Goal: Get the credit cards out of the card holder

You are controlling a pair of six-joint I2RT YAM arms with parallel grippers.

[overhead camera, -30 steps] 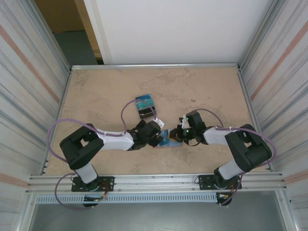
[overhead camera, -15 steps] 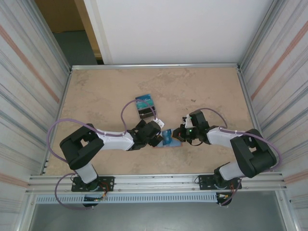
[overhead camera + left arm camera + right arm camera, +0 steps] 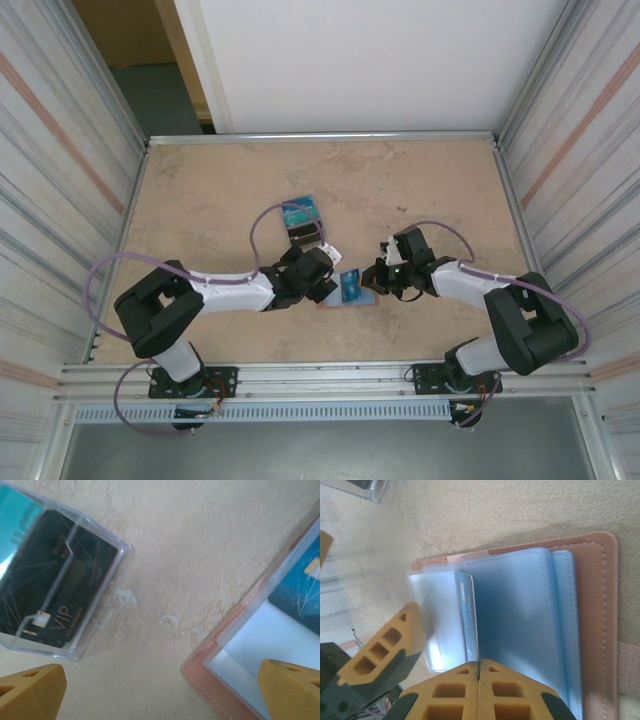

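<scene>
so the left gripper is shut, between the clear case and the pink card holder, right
No: the left gripper is open, as the left wrist view shows, between the clear case and the pink card holder.

A credit card point(image 3: 468, 615) sits in the card holder point(image 3: 590, 605), clear case point(image 3: 303, 222) behind.

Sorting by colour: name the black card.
The VIP card in the clear case; the card in the wallet is blue.
</scene>
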